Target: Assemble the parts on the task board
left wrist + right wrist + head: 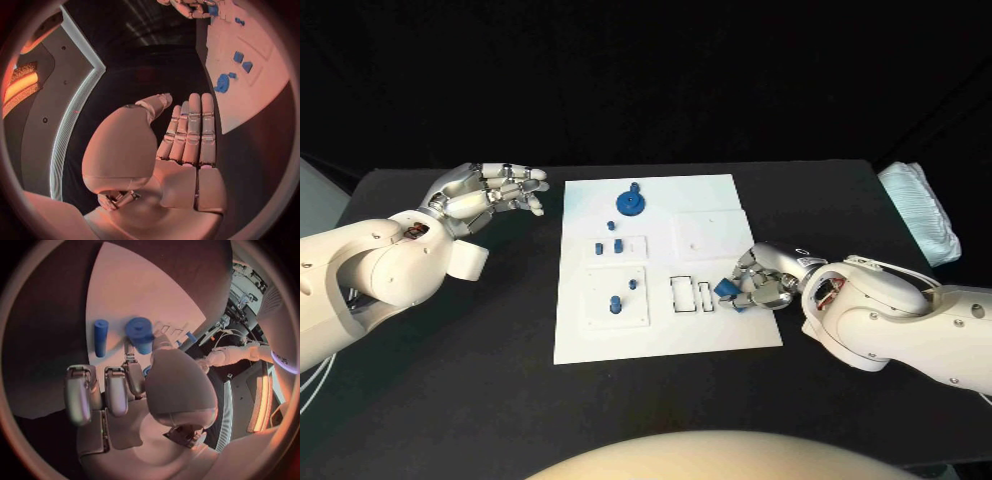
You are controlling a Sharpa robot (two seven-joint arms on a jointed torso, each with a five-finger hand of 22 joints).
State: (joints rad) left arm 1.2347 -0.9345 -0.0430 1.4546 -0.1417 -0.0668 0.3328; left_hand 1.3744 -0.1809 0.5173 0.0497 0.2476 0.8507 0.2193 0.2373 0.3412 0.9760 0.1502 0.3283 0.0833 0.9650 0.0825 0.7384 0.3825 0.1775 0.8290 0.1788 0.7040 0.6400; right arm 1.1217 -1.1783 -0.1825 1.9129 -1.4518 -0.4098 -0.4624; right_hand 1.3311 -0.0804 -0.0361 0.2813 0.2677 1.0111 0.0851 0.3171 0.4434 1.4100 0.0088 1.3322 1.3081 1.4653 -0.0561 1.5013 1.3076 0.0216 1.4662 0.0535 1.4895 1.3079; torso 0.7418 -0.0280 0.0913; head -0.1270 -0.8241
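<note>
Parts [626, 297] stand in square plates on the task board [661, 340] on the counter [473, 400]. Right hand [759, 282] pinches one blue piece [728, 290] just beside the narrow slots [682, 295]; left hand [488, 193], fingers apart, holds nothing, well apart.

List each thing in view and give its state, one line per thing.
Task board: lying flat on the table.
Blue disc part: resting on the board's far end.
Small blue part: held at the right hand's fingertips, over the board beside the narrow slots.
Right hand: holding that part.
Left hand: off the board, holding nothing.
</note>
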